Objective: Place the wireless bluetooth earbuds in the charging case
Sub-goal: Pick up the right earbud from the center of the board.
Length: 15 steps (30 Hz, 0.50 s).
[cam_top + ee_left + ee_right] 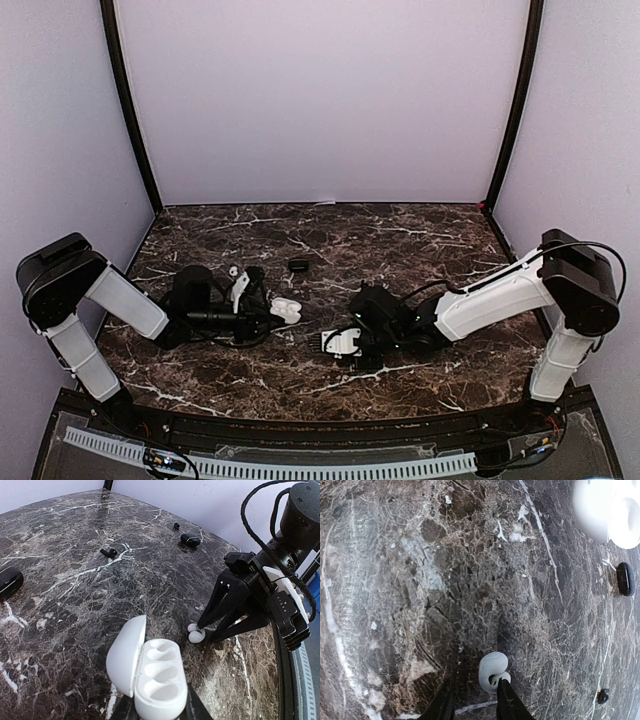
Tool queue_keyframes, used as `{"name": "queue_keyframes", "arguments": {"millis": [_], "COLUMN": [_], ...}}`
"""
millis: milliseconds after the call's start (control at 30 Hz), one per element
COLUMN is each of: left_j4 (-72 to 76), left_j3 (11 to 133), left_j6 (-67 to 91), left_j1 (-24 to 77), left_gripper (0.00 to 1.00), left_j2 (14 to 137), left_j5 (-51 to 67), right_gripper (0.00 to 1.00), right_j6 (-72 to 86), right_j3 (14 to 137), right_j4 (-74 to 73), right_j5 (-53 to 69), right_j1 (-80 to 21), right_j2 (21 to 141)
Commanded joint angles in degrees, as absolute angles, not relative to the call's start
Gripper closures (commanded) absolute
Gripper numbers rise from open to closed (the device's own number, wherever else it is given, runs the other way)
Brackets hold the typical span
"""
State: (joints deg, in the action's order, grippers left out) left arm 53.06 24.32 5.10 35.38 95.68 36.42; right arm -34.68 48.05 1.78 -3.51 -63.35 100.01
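Observation:
An open white charging case (pixel 157 677) is held upright at the bottom of the left wrist view, with my left gripper (pixel 159 711) shut on its base. Its lid (pixel 124 654) is swung to the left and both wells show nothing inside. A white earbud (pixel 492 671) lies on the marble just right of the case. My right gripper (pixel 472 700) stands over the earbud with its jaws apart. Its right fingertip (pixel 503 690) touches the bud and the left finger is clear of it. From above, the case (pixel 288 309) and the right gripper (pixel 322 340) sit close together at the table's middle.
A black case (pixel 190 540) and two small black earbuds (pixel 109 552) (pixel 176 526) lie farther back on the marble table (pixel 75 530). Another black case (pixel 9 582) sits at the left. The right arm's cable and body (pixel 280 600) crowd the case's right side.

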Motion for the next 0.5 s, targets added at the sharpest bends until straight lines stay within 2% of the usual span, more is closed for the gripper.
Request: {"name": "queue_keyframes", "arguments": {"millis": [0, 333, 467], "left_j4": [52.8, 52.5, 52.3], "left_j3": [25.3, 25.3, 25.4], "left_j6": [4.5, 4.7, 4.7], "left_j1": [35.5, 35.5, 35.5], "left_gripper": [0.94, 0.94, 0.94], "left_j2": [93.5, 93.4, 93.4], "left_j5": [36.6, 36.4, 36.3], "right_gripper": [0.72, 0.72, 0.77], "right_j6": [-36.0, -37.2, -37.4], "right_j3": [48.8, 49.6, 49.7], "right_j4": [3.0, 4.3, 4.9], "right_j5": [-4.9, -5.9, -5.7], "right_j1": [-63.6, -63.2, -63.0], "right_j2": [101.9, 103.1, 103.1]}}
